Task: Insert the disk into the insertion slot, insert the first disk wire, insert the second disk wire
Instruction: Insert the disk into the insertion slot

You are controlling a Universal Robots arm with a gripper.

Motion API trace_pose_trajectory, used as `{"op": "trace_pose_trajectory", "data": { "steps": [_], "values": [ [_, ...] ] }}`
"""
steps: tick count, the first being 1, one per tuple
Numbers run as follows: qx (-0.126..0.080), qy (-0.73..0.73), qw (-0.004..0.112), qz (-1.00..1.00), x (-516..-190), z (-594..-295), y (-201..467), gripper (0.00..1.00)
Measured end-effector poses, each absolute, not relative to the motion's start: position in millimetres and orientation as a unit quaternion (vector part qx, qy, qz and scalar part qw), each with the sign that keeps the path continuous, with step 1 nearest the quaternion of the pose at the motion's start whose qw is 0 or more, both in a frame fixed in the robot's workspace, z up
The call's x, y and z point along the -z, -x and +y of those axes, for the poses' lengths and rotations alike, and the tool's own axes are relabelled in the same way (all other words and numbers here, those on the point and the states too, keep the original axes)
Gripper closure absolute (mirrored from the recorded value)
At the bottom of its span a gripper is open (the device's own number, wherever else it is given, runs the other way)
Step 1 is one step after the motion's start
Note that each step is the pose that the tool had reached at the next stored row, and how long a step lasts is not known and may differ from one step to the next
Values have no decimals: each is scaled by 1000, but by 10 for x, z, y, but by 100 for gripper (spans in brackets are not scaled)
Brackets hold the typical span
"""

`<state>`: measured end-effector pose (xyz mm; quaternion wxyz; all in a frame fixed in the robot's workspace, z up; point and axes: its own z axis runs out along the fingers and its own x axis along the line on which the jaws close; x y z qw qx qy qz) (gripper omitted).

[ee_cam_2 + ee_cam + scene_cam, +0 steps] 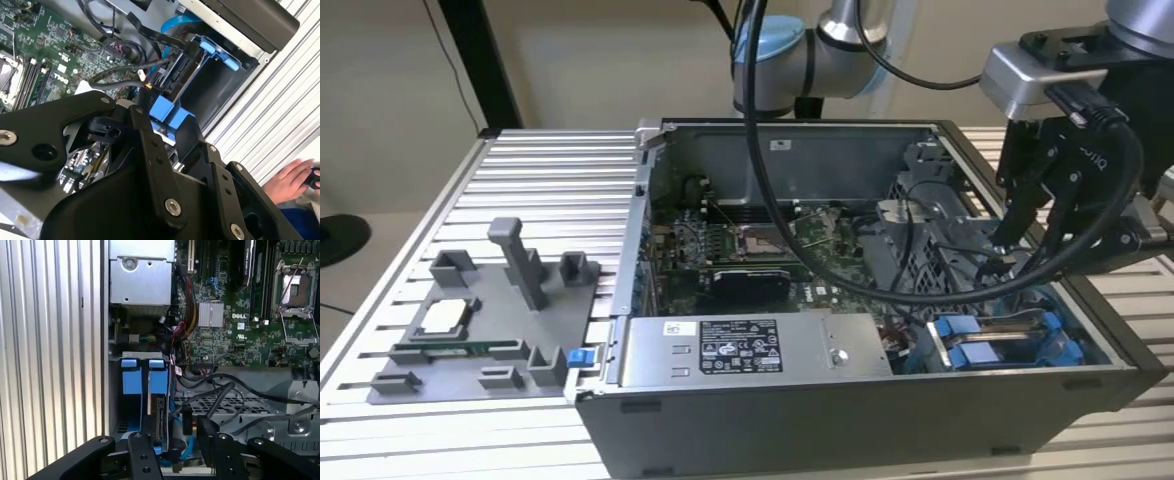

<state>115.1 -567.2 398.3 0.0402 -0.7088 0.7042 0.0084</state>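
Observation:
The disk (160,416) stands on edge in the insertion slot (116,412), and two blue carrier tabs (144,377) show at its end. In the exterior view the blue carrier (974,345) sits in the case's near right corner, inside the slot (1062,342). My gripper (1003,255) reaches down into the case just above that corner. In both wrist views it hovers close over the disk's connector end (167,125) (172,440). Loose black wires (225,390) (125,72) run from the motherboard towards the disk. A small black plug (186,417) lies beside the disk's edge.
The open case (854,420) lies on a slatted table (534,190). The grey power-supply box (734,345) fills the case's front, with the motherboard (240,330) behind. A grey fixture plate (480,330) lies at the exterior view's left. A person's hand (295,179) holds a black device beyond the table's edge.

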Motion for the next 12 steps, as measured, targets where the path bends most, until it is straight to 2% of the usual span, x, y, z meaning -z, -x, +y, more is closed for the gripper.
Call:
{"op": "trace_pose_trajectory", "data": {
  "steps": [12],
  "values": [
    [-5,718,44,695,-3888,-5581,-1136,0]
  ]
}}
